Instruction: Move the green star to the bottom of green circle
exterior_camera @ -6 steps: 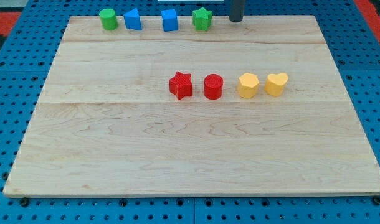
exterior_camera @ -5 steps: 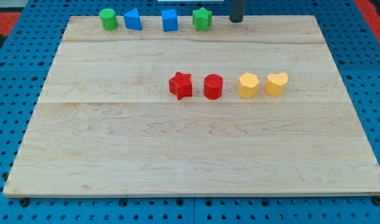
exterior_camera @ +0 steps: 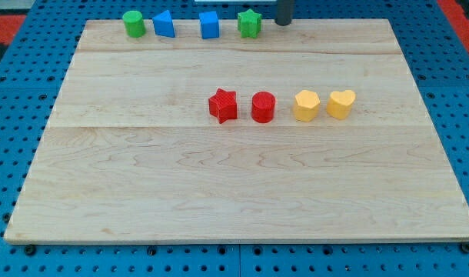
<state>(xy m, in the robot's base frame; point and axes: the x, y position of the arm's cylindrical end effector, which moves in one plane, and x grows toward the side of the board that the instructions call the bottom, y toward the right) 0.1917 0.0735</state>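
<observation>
- The wooden board (exterior_camera: 242, 192) is filling nearly the whole view, sitting on a blue pegboard (exterior_camera: 11, 115), and my tip (exterior_camera: 284, 23) is hovering right at the board's top edge.
- There is no pincer on this arm: just a straight dark rod, so nothing is spreading, pressing together or pinching.
- The yellow heart (exterior_camera: 341, 104) is lying below my tip and toward the view's right, with a second yellow block (exterior_camera: 306, 105), roughly hexagonal, just beside it on its left.
- The red cylinder (exterior_camera: 263, 107) is sitting well below my tip, slightly to the view's left, and the red star (exterior_camera: 223, 105) is standing just left of that.
- The green star (exterior_camera: 250, 24) is sitting near my tip, on its left, apart from it, level with it along the top edge.
- The blue cube (exterior_camera: 209, 25) is waiting further left, then the blue triangle (exterior_camera: 164, 24).
- The green circle (exterior_camera: 132, 23) is standing farthest left of my tip, almost touching the triangle.
</observation>
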